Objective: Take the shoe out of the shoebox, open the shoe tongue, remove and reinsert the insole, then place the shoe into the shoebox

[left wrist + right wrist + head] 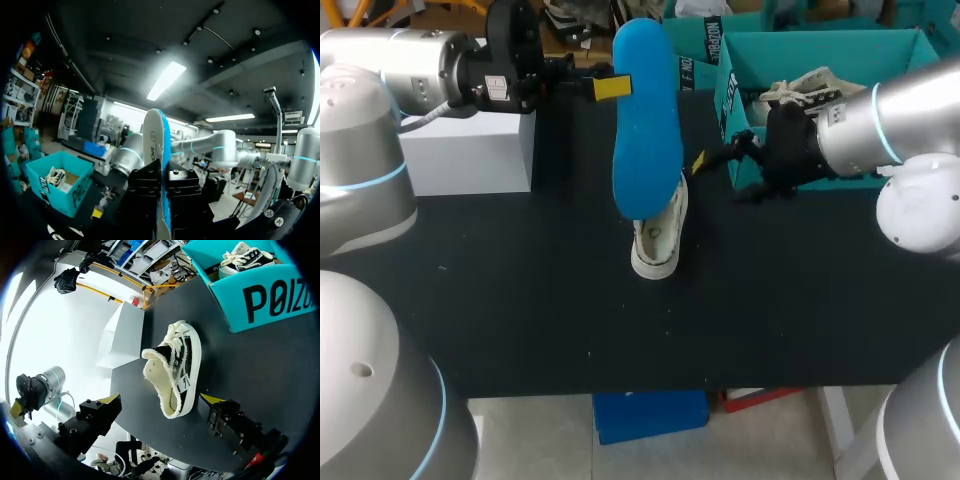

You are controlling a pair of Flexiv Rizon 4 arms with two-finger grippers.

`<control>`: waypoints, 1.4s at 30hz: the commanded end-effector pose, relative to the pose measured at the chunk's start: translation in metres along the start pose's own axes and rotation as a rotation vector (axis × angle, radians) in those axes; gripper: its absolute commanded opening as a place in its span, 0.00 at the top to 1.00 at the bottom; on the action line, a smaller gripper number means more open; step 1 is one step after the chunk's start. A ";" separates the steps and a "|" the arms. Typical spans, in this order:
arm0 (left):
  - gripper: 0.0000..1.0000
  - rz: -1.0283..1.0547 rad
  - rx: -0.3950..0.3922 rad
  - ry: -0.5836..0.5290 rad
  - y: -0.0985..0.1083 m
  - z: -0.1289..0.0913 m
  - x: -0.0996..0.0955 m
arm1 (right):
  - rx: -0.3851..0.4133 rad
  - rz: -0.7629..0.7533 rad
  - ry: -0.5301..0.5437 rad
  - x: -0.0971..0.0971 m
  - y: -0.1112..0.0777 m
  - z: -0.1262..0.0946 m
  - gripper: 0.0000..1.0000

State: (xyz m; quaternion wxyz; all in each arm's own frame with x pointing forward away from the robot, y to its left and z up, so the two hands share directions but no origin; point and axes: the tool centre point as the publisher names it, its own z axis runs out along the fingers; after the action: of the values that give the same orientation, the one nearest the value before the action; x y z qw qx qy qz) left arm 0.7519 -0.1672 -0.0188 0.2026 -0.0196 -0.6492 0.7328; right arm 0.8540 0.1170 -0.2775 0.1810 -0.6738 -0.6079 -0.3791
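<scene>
- Blue insole (pixel 645 120) out of the shoe, held high above the table (pixel 520 300), standing on end, its lower end dipping in front of the shoe in the head view.
- Clamped from both sides between the fingers of the left gripper (pixel 610 87); in the left wrist view seen edge-on, rising straight out ahead of the closed fingers.
- Shoe (pixel 175 367), pale with dark side stripes, resting on the black table near its middle, outside the shoebox, collar gaping wide with the fuzzy lining showing.
- Right gripper (pixel 161 400) spread wide at the heel end of the shoe, one yellow tip to each side, neither touching it, nothing held.
- Teal shoebox (pixel 260 300) open-topped at the far right of the table, well apart from the shoe, just behind the right gripper in the head view.
- Inside the shoebox: a second shoe (pixel 245 257), pale with dark stripes and laces, lying on brown packing.
- White box (pixel 470 150) at the far left of the table, below the left arm.
</scene>
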 end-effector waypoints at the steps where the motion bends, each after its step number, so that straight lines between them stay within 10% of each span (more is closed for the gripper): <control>1: 1.00 0.002 0.001 -0.005 0.001 0.001 0.001 | -0.003 -0.002 0.067 -0.002 -0.001 0.001 0.00; 18: 1.00 0.201 -0.084 -0.038 0.001 0.008 -0.003 | 0.001 -0.018 0.268 0.012 0.016 -0.011 0.00; 29: 1.00 0.694 -0.330 -0.100 0.032 0.000 -0.010 | -0.014 0.003 0.612 0.030 0.026 -0.015 0.00; 42: 1.00 1.265 -0.537 -0.137 0.067 -0.010 -0.017 | 0.006 0.018 0.684 0.039 0.027 -0.015 0.00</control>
State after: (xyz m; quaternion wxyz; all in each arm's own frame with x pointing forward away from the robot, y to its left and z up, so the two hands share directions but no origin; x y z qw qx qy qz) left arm 0.7606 -0.1686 -0.0853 -0.1591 -0.2946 -0.7217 0.6059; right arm 0.8730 0.1265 -0.2302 0.3714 -0.5226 -0.5138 -0.5701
